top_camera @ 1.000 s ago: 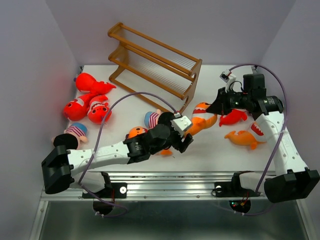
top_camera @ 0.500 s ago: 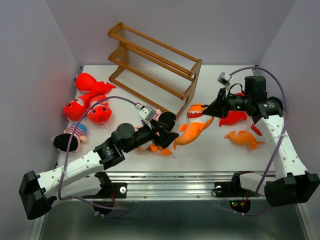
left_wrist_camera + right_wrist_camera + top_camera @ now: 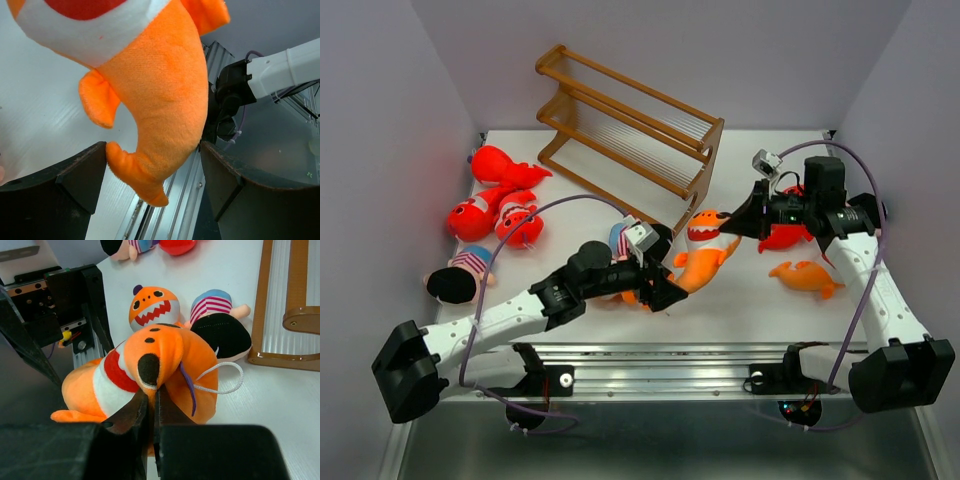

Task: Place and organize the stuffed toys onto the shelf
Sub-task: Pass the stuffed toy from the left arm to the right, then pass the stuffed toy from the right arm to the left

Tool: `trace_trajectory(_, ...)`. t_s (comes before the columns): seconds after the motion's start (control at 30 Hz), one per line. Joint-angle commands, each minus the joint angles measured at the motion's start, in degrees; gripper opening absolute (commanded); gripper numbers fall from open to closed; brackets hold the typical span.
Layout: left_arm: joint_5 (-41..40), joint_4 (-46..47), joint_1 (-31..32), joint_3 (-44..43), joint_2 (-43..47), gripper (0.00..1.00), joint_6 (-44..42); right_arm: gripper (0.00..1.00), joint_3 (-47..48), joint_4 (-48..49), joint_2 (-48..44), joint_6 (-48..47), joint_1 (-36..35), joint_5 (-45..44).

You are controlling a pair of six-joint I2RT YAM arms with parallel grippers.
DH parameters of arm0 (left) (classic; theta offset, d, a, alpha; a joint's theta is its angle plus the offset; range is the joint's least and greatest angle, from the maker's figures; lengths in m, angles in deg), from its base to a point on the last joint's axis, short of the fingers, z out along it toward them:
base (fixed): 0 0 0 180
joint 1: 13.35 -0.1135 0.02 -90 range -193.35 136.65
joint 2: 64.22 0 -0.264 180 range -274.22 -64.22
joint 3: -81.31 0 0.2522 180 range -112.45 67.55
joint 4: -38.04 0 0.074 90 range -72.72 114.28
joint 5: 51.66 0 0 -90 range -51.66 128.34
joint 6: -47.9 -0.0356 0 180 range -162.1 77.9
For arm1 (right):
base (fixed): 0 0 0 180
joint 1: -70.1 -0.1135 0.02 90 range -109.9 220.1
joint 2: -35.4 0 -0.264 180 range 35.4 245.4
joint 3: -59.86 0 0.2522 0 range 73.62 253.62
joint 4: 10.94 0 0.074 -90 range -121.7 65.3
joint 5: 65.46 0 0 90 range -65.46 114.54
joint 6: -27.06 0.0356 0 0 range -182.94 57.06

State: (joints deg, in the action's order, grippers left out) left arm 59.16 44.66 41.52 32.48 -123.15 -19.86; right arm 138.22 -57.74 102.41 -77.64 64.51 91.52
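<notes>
Left wrist view: my left gripper (image 3: 152,146) stands wide. The tail of the orange shark (image 3: 160,90) hangs between its fingers and reaches close to both inner faces. The top external view places this gripper at the near middle of the desk (image 3: 750,305). The shark's tail is nearer, and its head is farther and to the right.

My right gripper (image 3: 152,396) is pinched narrow on the fabric at the top of the shark's head. Just left of the shark, an orange toothy toy (image 3: 150,307) and a striped doll (image 3: 217,315) lie on the desk, touching each other.

On the right an orange fish (image 3: 803,275) lies on the desk, with a red shark (image 3: 785,238) just behind it under my right arm. On the left lies a second doll (image 3: 460,275), with a group of red toys (image 3: 470,218) farther back.

The shelf (image 3: 630,125) stands at the far middle, its right end near the held shark's head.
</notes>
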Motion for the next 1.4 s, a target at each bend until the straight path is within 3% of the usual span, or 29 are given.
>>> trace_trajectory(0.0,3.53,3.96,0.06,-4.21,0.23,0.85,-2.37,0.01,0.09,6.32,-0.29,3.45,0.31,-0.45)
trace_trajectory(0.23,1.16,3.00,2.86,-5.18,-2.49,0.84,-3.52,0.01,0.70,8.60,0.94,7.49,0.31,-0.71)
trace_trajectory(0.3,-1.20,2.12,3.57,-5.62,-3.55,0.78,-3.61,0.01,1.05,8.78,1.37,8.19,0.31,-0.71)
trace_trajectory(0.5,-11.31,-1.57,5.42,-7.12,-3.47,0.55,-6.33,0.01,0.88,8.78,1.55,8.99,0.31,-1.41)
trace_trajectory(0.53,-12.81,-1.57,5.51,-6.86,-2.68,0.42,-7.55,0.00,0.45,8.69,1.47,8.99,0.31,-1.59)
trace_trajectory(0.6,-15.26,-1.75,5.42,-6.59,-1.19,0.32,-9.05,0.00,0.18,8.69,1.29,8.90,0.31,-1.85)
trace_trajectory(0.73,-17.39,-2.54,5.51,-6.24,1.18,0.00,-12.82,0.00,-0.61,8.87,0.94,8.90,0.31,-2.03)
trace_trajectory(0.83,-16.16,-3.76,5.33,-5.89,2.68,0.00,-17.38,0.02,-0.96,9.22,0.94,9.07,0.31,-1.59)
trace_trajectory(0.97,-12.12,-9.28,3.84,-7.29,2.60,0.00,-21.88,0.58,-0.35,9.04,0.94,9.25,0.31,-2.29)
trace_trajectory(1.0,-10.81,-10.44,3.14,-7.55,2.69,0.00,-22.84,0.99,0.26,9.04,0.33,9.25,0.31,-4.03)
trace_trajectory(1.17,-12.11,-17.55,-0.29,-8.70,6.19,0.00,-26.98,1.00,1.41,8.87,-3.10,8.90,0.31,-11.24)
trace_trajectory(1.37,-12.39,-28.02,-8.80,-12.04,9.02,0.00,-34.36,1.00,-2.72,8.95,-7.67,6.00,1.54,-19.43)
